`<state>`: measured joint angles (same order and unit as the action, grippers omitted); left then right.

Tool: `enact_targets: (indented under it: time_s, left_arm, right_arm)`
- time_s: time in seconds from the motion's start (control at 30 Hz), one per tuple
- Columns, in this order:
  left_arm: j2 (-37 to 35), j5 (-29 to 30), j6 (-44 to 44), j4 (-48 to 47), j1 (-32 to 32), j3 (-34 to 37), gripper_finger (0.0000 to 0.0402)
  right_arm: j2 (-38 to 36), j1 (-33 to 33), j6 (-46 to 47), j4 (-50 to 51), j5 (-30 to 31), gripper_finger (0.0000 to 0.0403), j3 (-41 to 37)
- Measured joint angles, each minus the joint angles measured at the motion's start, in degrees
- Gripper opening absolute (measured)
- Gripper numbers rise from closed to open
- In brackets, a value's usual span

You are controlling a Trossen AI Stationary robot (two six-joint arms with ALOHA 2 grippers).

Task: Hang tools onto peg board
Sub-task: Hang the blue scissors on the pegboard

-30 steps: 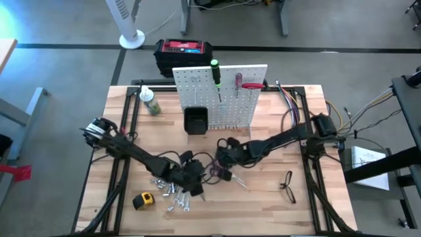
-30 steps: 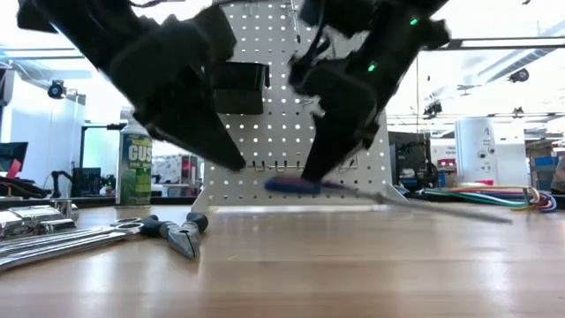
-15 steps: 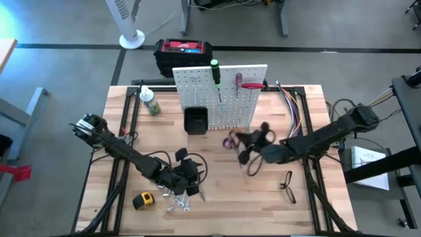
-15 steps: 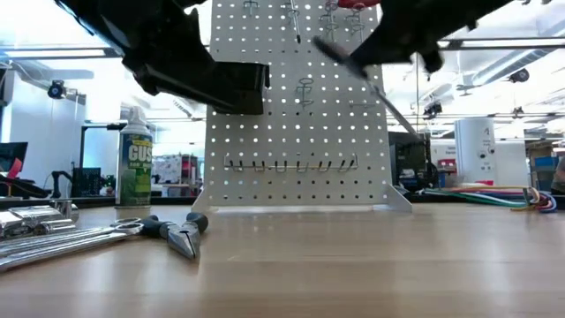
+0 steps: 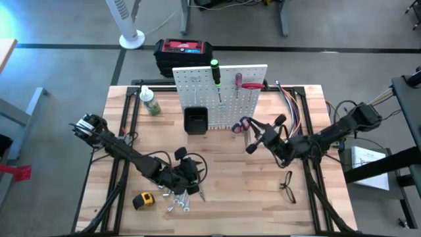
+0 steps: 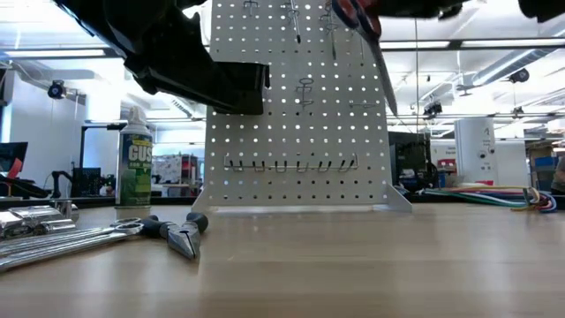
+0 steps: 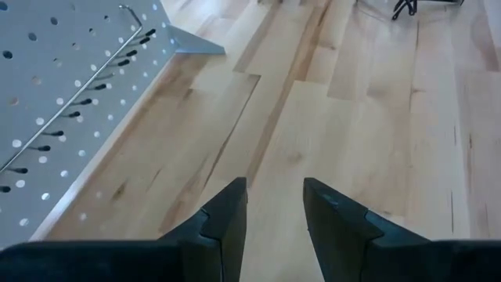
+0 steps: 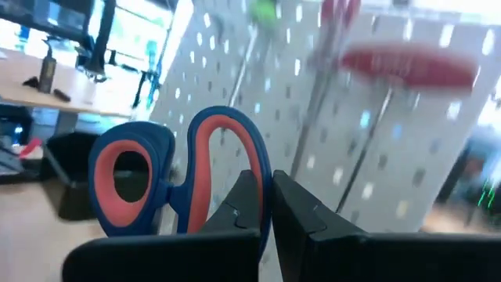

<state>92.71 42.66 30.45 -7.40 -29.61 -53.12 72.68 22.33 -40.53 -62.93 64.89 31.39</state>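
wooden slat table (image 5: 263, 191) is sitting on a grey floor, w/ a red-and-black box (image 5: 183, 51) behind it and a white fan base (image 5: 131, 39) further back. the peg board (image 5: 220, 95) is standing upright at the table's far middle, w/ a black bin (image 5: 195, 120) on its front. a green-handled screwdriver (image 5: 216, 78) and a red-handled tool (image 5: 250, 85) are hanging on it. a green-labelled bottle (image 5: 150, 103) is sitting beside the board's left edge.

right gripper (image 5: 253, 135) is hovering just in front of the board's lower right, jaws clenched on a pair of scissors (image 8: 168, 180) w/ blue-and-red loop handles; in the low view the blades (image 6: 375, 53) are angling down in front of the board.

left gripper (image 5: 187, 172) is sitting low over the front left of the table, fingers (image 7: 227, 227) part way apart w/ nothing between them, only bare wood.

just beside it silver wrenches (image 5: 172, 192) are lying in a heap, w/ a yellow tape measure (image 5: 143, 200) near them. pliers (image 6: 177, 234) are lying flat next to the wrenches in the low view. black-framed glasses (image 5: 287, 185) are lying at the front right, well apart from the rest. coloured cables (image 5: 293, 108) are running along the right rear.
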Motion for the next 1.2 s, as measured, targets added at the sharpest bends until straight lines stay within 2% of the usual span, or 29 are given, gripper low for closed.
enact_targets:
  time_s: [0.13,0.43,0.6,0.93,1.2]
  left_arm:
    - [0.00,0.36,0.22,0.09,0.00,0.00,0.0117]
    - [0.00,0.36,1.96,-0.09,0.00,0.00,0.0117]
    - [0.00,0.34,2.53,-0.23,0.00,0.00,0.0117]
    - [-0.02,0.32,3.72,-0.60,0.00,0.00,0.0117]
    - [-0.02,0.32,3.58,-0.95,0.02,0.00,0.0117]
  right_arm:
    - [2.89,-0.08,-15.61,-13.05,-6.87,0.0000,-0.06]
    - [9.73,-1.69,-37.13,-26.22,-15.65,0.0000,-0.15]
    - [9.84,-3.92,-38.67,-26.29,-21.61,0.0000,-0.17]
    - [7.04,-11.35,-35.81,-26.46,-24.92,0.0000,-0.17]
    - [7.33,-14.63,-33.84,-26.46,-25.04,0.0000,-0.88]
